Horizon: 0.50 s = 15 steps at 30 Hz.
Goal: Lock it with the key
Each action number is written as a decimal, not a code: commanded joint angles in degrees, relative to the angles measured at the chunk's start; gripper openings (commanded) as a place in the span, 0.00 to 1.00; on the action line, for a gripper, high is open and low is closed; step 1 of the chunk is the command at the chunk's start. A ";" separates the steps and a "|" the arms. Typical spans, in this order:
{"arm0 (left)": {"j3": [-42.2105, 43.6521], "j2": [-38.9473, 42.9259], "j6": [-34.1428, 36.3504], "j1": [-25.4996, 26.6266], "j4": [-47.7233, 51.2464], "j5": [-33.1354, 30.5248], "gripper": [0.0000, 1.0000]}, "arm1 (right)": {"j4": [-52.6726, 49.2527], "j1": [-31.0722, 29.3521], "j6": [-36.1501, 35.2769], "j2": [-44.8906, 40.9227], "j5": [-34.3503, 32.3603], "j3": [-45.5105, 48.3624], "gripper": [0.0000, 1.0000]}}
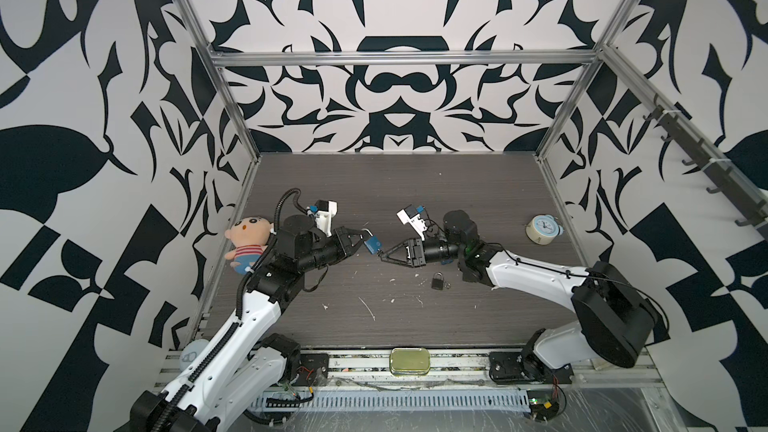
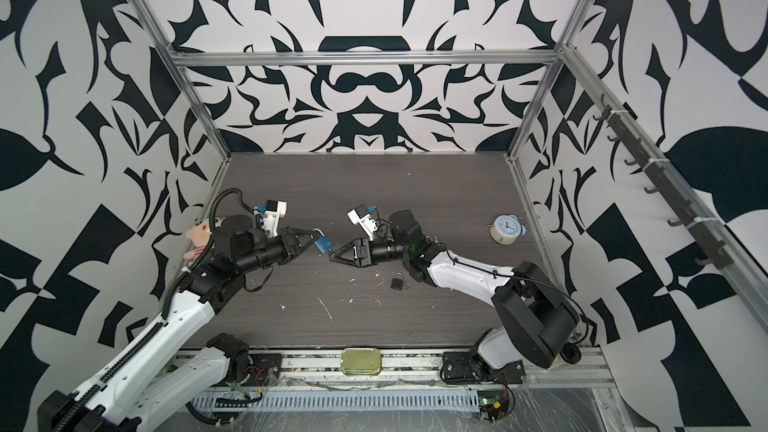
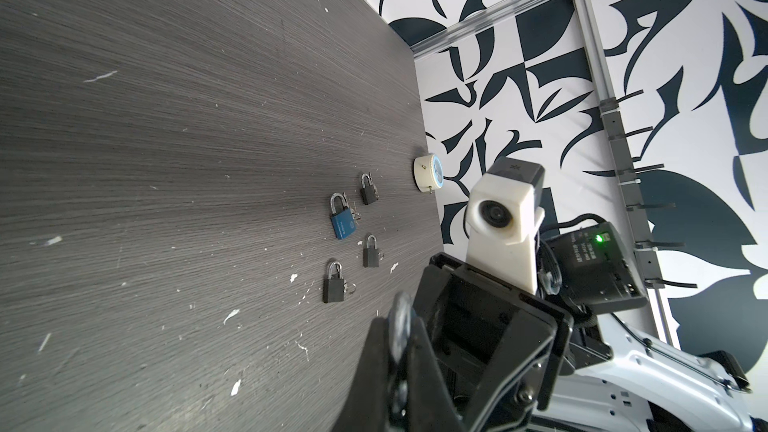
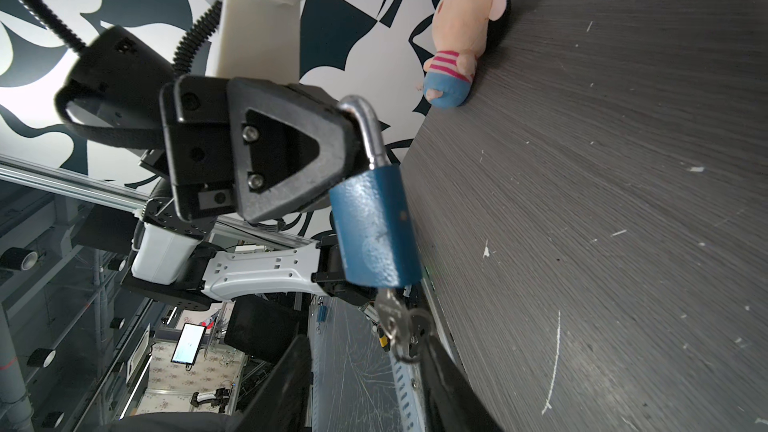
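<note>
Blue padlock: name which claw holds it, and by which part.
The left claw holds the blue padlock by its silver shackle, pinched between the fingertips.

A blue padlock (image 4: 374, 230) is hanging in mid-air in both top views (image 1: 372, 244) (image 2: 323, 244), the left gripper (image 1: 360, 239) pinching its silver shackle (image 4: 368, 126). One shackle leg is entering the body; the other is hiding behind a finger. A silver key (image 4: 390, 312) carrying a ring (image 4: 405, 353) is sitting in the body's bottom end.
</note>
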<state>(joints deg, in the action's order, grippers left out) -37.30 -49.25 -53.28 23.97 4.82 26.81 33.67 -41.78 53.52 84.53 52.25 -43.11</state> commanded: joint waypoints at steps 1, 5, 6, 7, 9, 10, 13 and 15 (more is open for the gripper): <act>-2.16 0.22 -1.34 0.03 -3.06 0.98 0.00 | 1.44 -0.35 -1.99 -0.14 0.44 -2.83 0.46; -2.08 0.35 -1.63 0.01 -3.06 1.40 0.00 | -1.18 -0.36 -4.32 -0.24 -1.05 -3.84 0.46; -2.04 0.43 -1.71 0.03 -3.06 1.39 0.00 | -1.26 -0.34 -4.62 -0.23 -1.46 -4.11 0.46; -2.02 0.47 -1.68 0.03 -3.04 1.34 0.00 | -1.24 -0.36 -4.63 -0.12 -1.55 -4.36 0.46; -2.05 0.56 -1.91 0.02 -3.15 1.47 0.00 | -1.32 -0.32 -4.79 0.37 -1.60 -5.05 0.46; -2.01 0.61 -1.96 0.03 -3.15 1.53 0.00 | -1.23 -0.33 -4.79 0.58 -1.62 -5.22 0.46; -1.94 0.72 -2.13 0.03 -3.24 1.57 0.00 | -1.02 -0.33 -4.78 1.05 -1.43 -6.06 0.44; -1.75 0.83 -2.35 0.01 -3.49 1.46 0.00 | -0.98 -0.32 -4.65 1.33 -1.28 -6.40 0.40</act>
<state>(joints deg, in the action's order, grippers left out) -37.30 -49.23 -54.70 23.97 4.43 27.27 31.09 -41.78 49.93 85.73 51.05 -47.07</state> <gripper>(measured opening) 0.090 0.412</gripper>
